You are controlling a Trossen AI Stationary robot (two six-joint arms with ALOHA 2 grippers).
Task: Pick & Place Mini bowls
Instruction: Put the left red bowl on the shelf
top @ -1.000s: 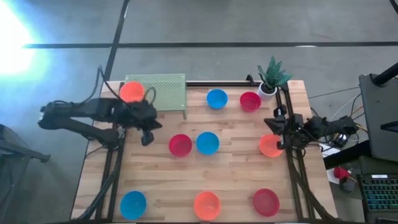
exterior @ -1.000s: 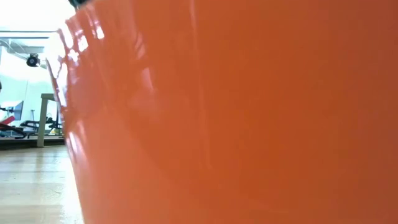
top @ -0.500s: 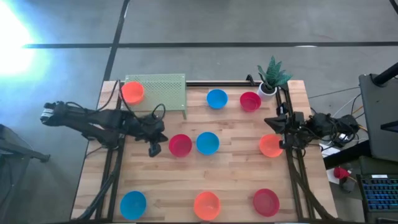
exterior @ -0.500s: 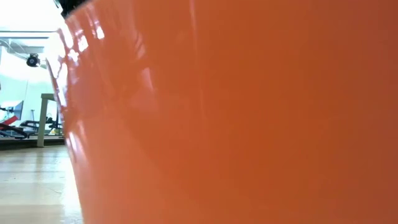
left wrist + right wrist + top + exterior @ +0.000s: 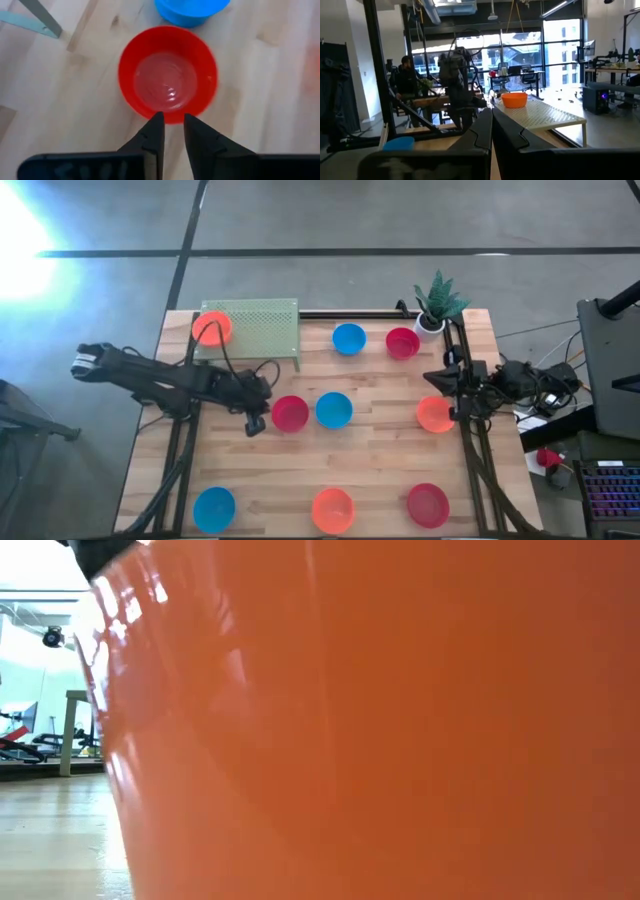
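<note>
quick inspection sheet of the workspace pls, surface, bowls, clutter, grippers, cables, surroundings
surface: wooden table, bare between the things.
job's things: nine mini bowls; one orange bowl on the green perforated rack, eight on the table, among them a red bowl beside a blue bowl.
clutter: white plant pot at the far right corner.
grippers: left gripper slightly open above and to the left of the red bowl; right gripper shut, at the right edge by an orange bowl.
cables: wires trailing along both arms.
surroundings: a seated person and desks beyond the table.

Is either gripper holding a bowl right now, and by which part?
Neither. The left gripper hovers above and to the left of the red bowl; the right gripper, shut, holds nothing.
</note>
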